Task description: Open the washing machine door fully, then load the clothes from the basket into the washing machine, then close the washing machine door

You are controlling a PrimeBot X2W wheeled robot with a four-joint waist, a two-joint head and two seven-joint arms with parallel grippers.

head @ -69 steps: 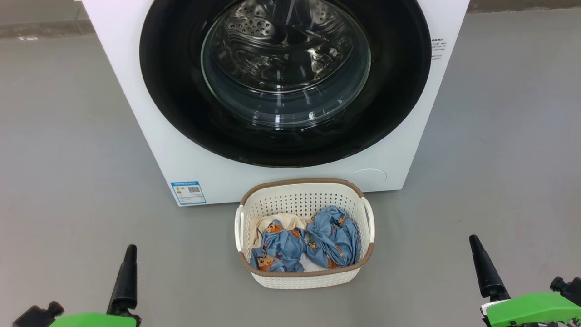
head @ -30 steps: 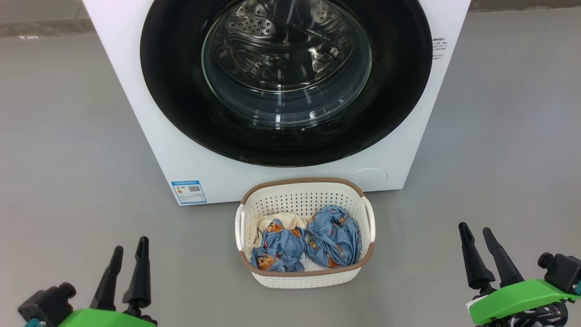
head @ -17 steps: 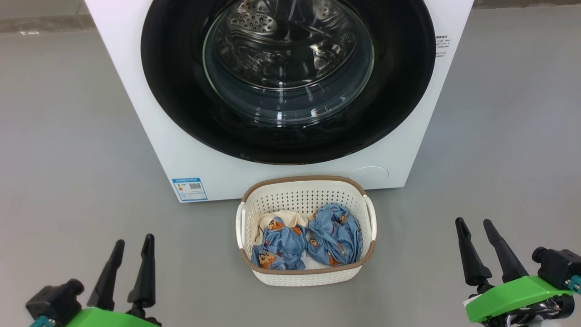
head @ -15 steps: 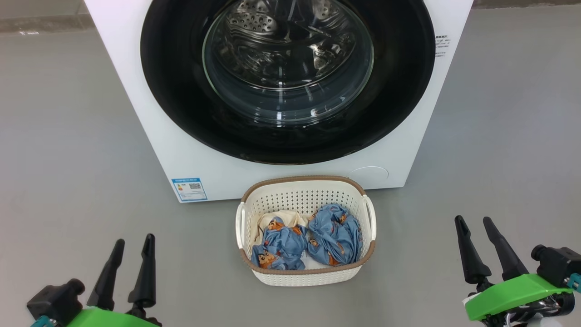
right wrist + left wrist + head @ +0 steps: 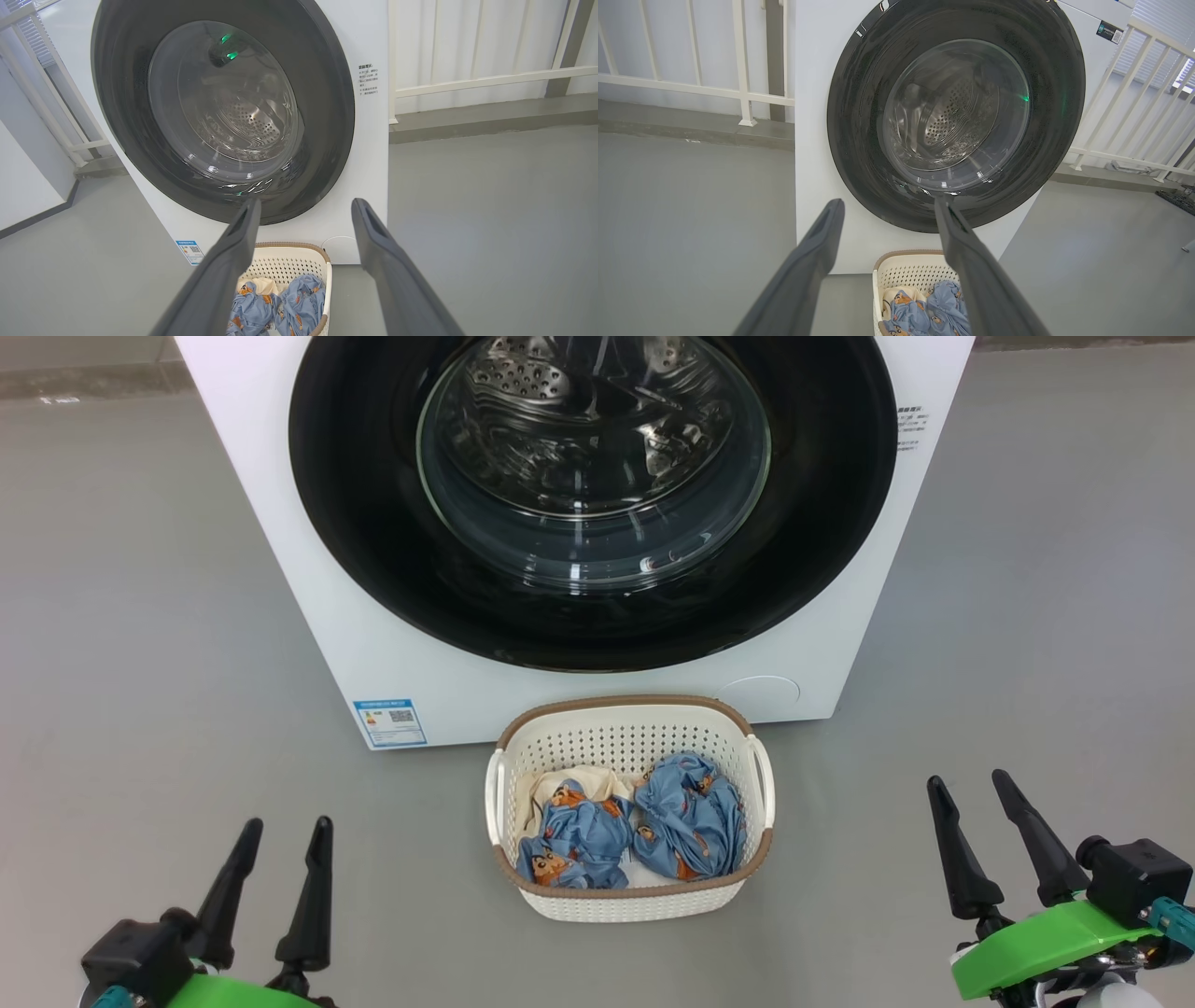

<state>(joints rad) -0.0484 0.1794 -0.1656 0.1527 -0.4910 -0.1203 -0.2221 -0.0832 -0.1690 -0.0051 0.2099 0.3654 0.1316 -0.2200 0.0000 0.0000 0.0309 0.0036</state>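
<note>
The white washing machine [image 5: 280, 523] stands ahead with its round black door [image 5: 373, 569] shut flat against the front; the steel drum shows through the glass. Directly before it on the floor sits the cream basket [image 5: 627, 903] holding blue printed clothes [image 5: 686, 826] and a cream piece [image 5: 579, 779]. My left gripper [image 5: 288, 826] hovers open at the lower left, well left of the basket. My right gripper [image 5: 966, 782] stands open at the lower right, nothing between its fingers. Both wrist views look at the door [image 5: 859, 116] [image 5: 327, 116] and basket [image 5: 906, 273] [image 5: 289, 266] from a distance.
Grey floor [image 5: 140, 663] lies on both sides of the machine. White railings [image 5: 742, 60] [image 5: 467, 84] and a low kerb run behind it. A blue label sticker [image 5: 390, 721] and a round flap [image 5: 761, 693] mark the machine's lower front.
Both grippers have risen a little in the head view and turned so both fingers show, spread apart. The camera has shifted slightly. Door, basket and clothes stay put.
</note>
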